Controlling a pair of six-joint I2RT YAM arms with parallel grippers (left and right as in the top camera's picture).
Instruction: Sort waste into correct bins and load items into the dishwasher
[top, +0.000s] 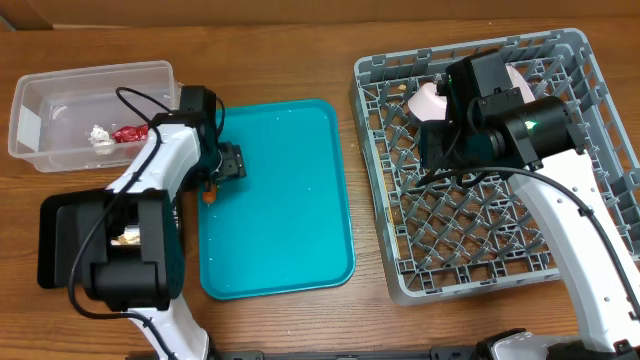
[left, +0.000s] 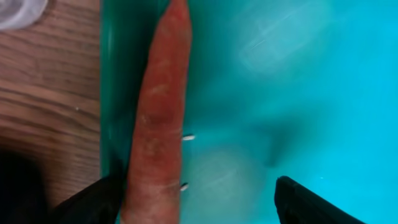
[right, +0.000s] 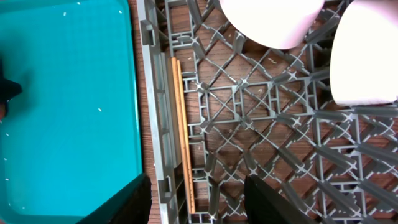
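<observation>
Two chopsticks (right: 181, 137) lie in dish rack (right: 154, 93); carrot (left: 160, 124) on teal tray (left: 298, 93).

Left tool (left: 194, 183) and right tool (right: 196, 182) both hang spread apart.

Orange carrot (left: 158, 124), teal tray (top: 275, 200), seemingly pinkish bowl (right: 267, 22)

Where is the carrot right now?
In the left wrist view the carrot lies along the teal tray's left edge, between the open fingers of the left gripper.
</observation>
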